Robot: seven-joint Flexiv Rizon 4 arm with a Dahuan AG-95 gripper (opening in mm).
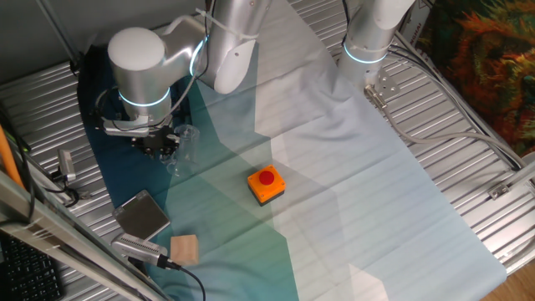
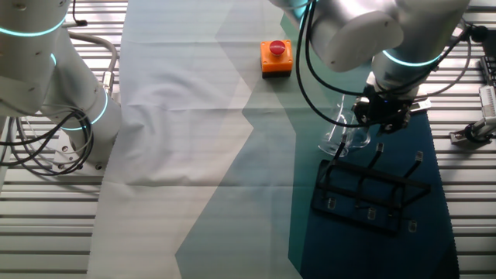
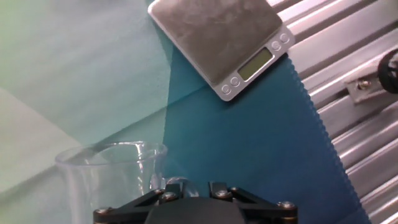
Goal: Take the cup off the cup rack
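Note:
The clear cup hangs tilted just beyond the far side of the black wire cup rack, off its pegs. My gripper is right beside the cup. In the hand view the cup fills the lower left, and a piece of its glass wall sits between my two fingers, so my gripper is shut on it. In one fixed view the cup shows faintly next to my gripper; the arm hides the rack there.
An orange button box stands mid-cloth. A grey metal scale lies ahead of the hand, with a wooden block near it. A second arm stands at the cloth's far end. Ribbed metal table borders the cloth.

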